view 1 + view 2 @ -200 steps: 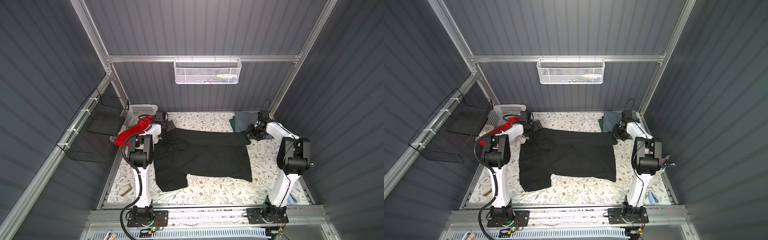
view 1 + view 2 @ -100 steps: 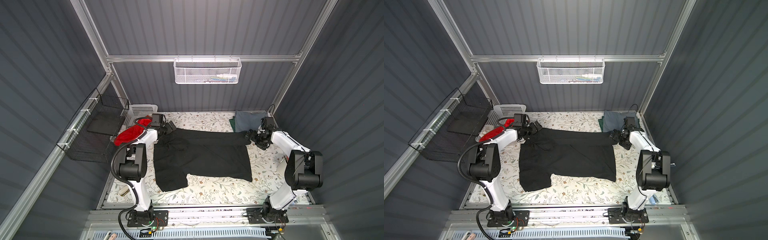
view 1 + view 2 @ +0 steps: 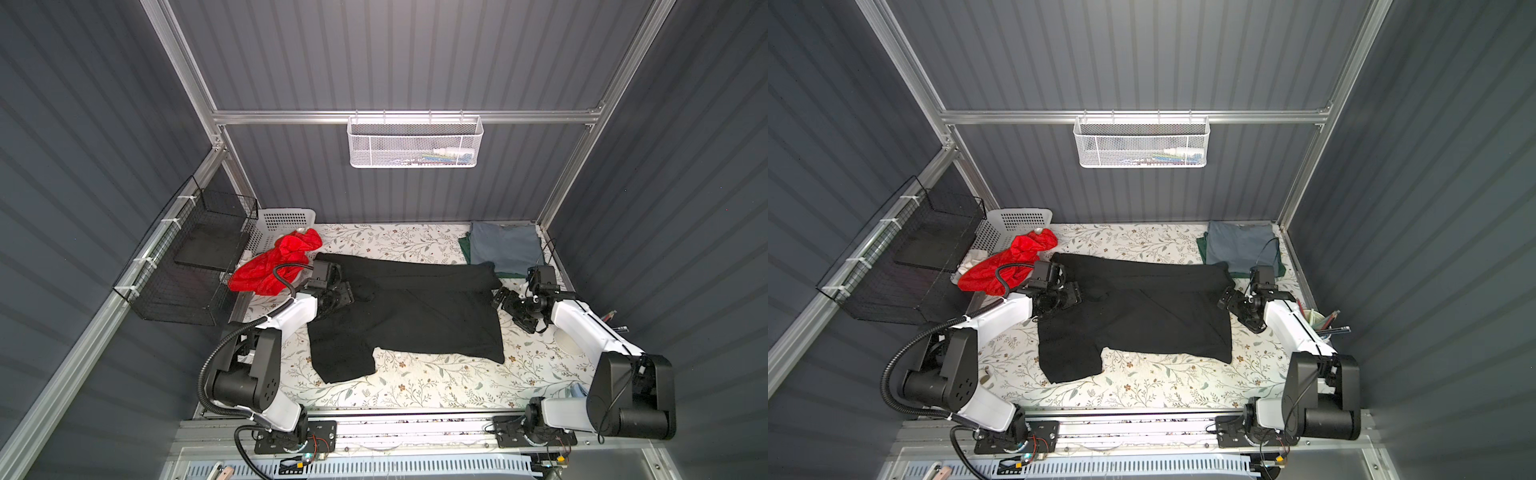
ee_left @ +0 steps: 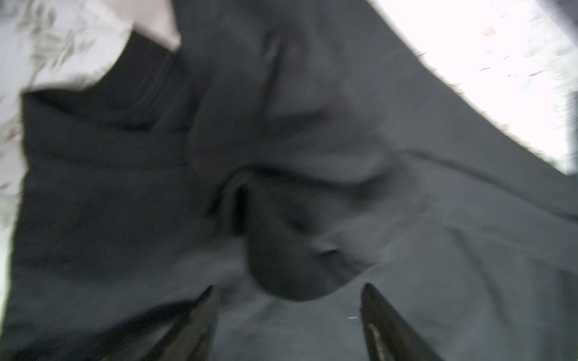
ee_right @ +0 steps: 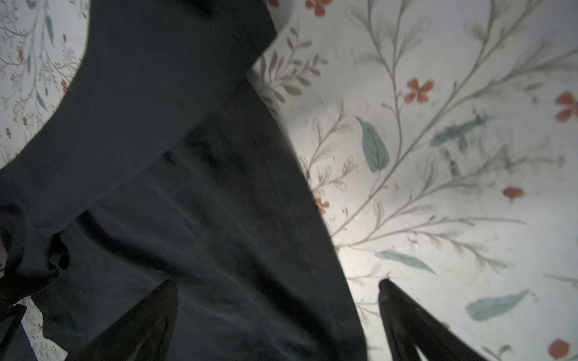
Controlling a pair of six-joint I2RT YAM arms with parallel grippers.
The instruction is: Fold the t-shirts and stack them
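Note:
The large black t-shirt [image 3: 399,307] lies spread across the middle of the floral table [image 3: 415,386], its far part folded over. My left gripper [image 3: 345,293] hovers open over the shirt's bunched left end; in the left wrist view the left gripper [image 4: 289,293] has only black cloth under its parted fingers. My right gripper [image 3: 503,299] is open at the shirt's right edge; in the right wrist view the right gripper [image 5: 278,287] straddles the hem. A crumpled red t-shirt [image 3: 274,266] lies back left. A folded blue-grey t-shirt [image 3: 505,247] rests on a dark green t-shirt [image 3: 465,249] back right.
A white perforated basket [image 3: 286,220] stands in the back left corner behind the red shirt. A black wire rack [image 3: 195,257] hangs on the left wall, a white mesh basket [image 3: 415,141] on the back wall. A cup of pens [image 3: 1316,322] sits at the right edge.
Both grippers have left the shirt's far corners and come toward the front, the left over the shirt's left end, the right along its right edge. The shirt has stayed put.

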